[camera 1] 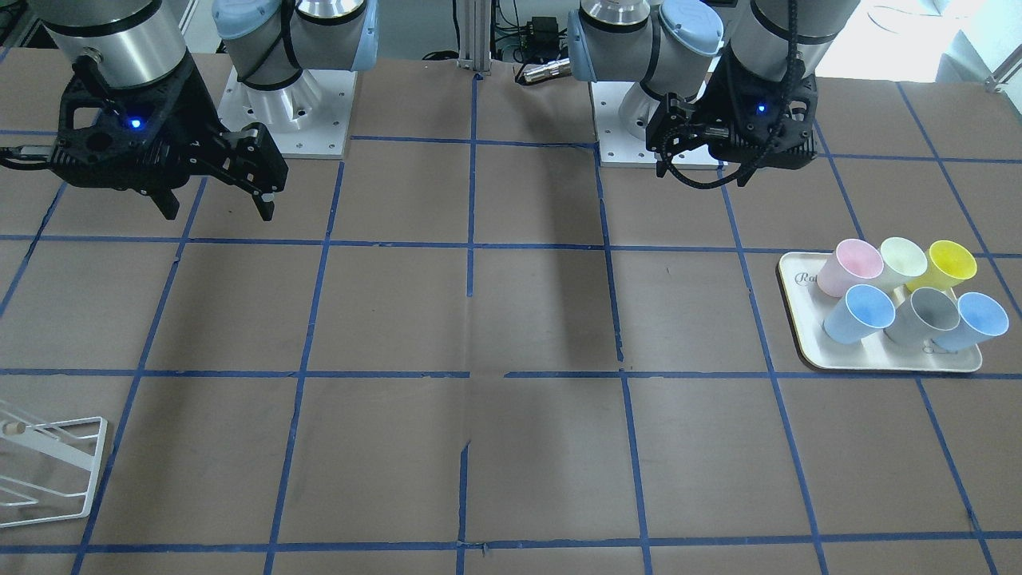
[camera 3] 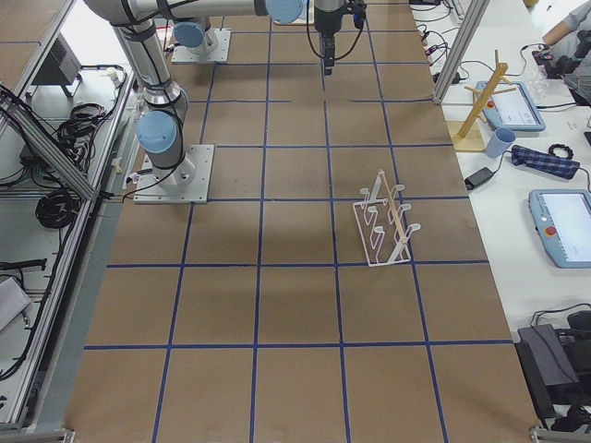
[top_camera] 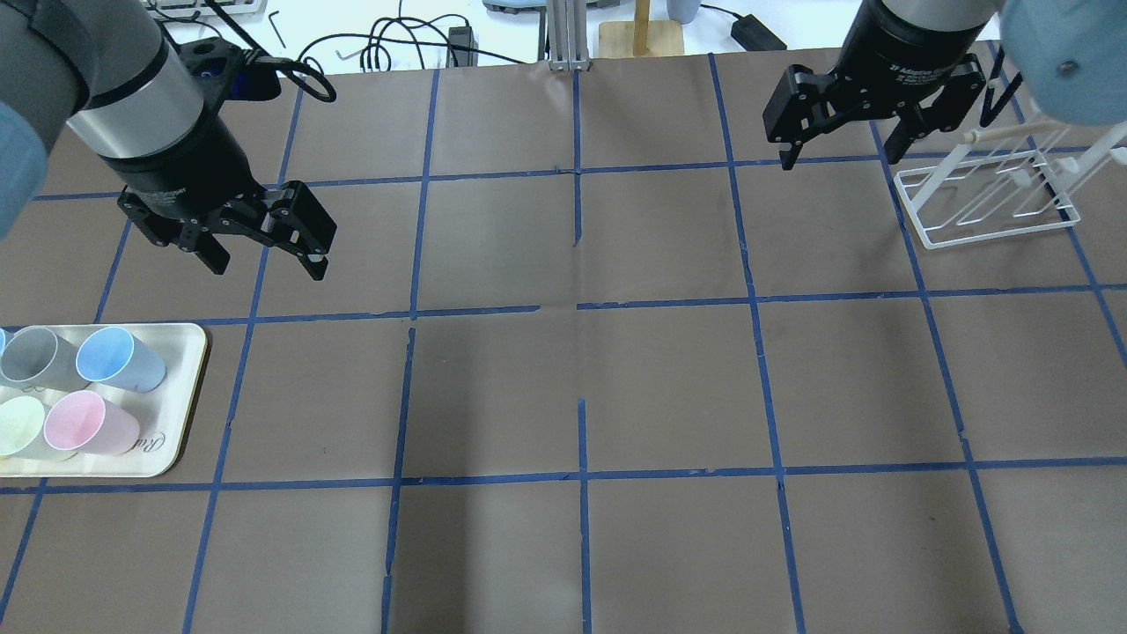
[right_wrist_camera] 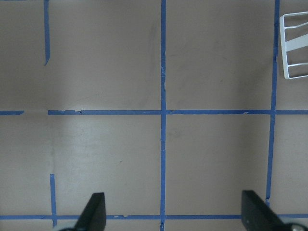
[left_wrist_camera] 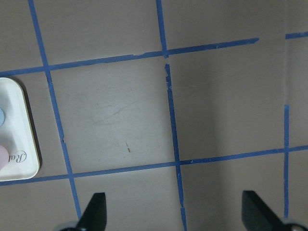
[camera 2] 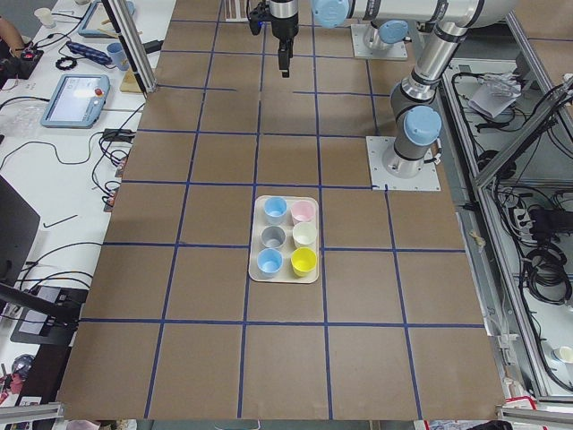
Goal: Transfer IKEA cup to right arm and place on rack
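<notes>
Two near-identical pale blue cups (camera 1: 861,313) (camera 1: 972,321) stand on the cream tray (camera 1: 806,351) with several other cups. One blue cup also shows in the overhead view (top_camera: 119,359). My left gripper (top_camera: 264,260) hangs open and empty above the table, behind the tray and apart from the cups. My right gripper (top_camera: 841,154) is open and empty, just left of the white wire rack (top_camera: 995,194). The rack also shows in the front view (camera 1: 48,471). The right gripper shows there too (camera 1: 218,209).
A grey cup (camera 1: 926,315), a pink cup (camera 1: 848,267), a pale green cup (camera 1: 898,263) and a yellow cup (camera 1: 946,265) share the tray. Brown table paper with blue tape lines lies between tray and rack. Both arm bases stand at the table's robot side.
</notes>
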Available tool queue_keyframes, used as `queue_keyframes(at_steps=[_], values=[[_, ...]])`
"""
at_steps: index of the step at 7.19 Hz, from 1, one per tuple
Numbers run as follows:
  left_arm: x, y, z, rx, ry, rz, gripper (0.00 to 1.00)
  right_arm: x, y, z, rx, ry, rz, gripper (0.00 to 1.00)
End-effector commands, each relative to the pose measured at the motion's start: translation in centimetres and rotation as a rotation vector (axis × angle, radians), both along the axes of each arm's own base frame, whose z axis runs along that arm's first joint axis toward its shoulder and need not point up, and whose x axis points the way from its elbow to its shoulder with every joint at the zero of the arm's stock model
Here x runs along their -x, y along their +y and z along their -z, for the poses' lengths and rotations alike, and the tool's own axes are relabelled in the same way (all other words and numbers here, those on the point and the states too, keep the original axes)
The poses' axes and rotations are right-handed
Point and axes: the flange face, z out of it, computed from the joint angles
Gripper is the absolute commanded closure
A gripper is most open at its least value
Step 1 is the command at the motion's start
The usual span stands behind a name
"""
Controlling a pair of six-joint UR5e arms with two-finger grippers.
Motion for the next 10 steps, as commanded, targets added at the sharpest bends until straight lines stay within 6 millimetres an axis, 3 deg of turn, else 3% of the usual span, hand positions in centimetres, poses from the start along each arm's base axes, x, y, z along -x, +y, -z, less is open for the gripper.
queue_keyframes(at_steps=[1, 3, 6, 7, 10], values=[[0.1, 0.0, 0.0, 0.001, 0.008, 0.000, 0.00, 0.0, 0.0, 0.0, 0.000, 0.000, 0.000, 0.00], [-0.2, 0.0, 0.4, -0.005, -0.001, -0.004, 0.00, 0.0, 0.0, 0.0, 0.000, 0.000, 0.000, 0.00], [-3.2, -1.0, 0.7, -0.005, -0.010, -0.044, 0.00, 0.0, 0.0, 0.0, 0.000, 0.000, 0.000, 0.00], [-5.6, -1.8, 0.9, -0.006, -0.006, -0.092, 0.00, 0.0, 0.0, 0.0, 0.000, 0.000, 0.000, 0.00], [-11.7, -2.7, 2.1, -0.029, 0.016, -0.013, 0.00, 0.0, 0.0, 0.0, 0.000, 0.000, 0.000, 0.00]])
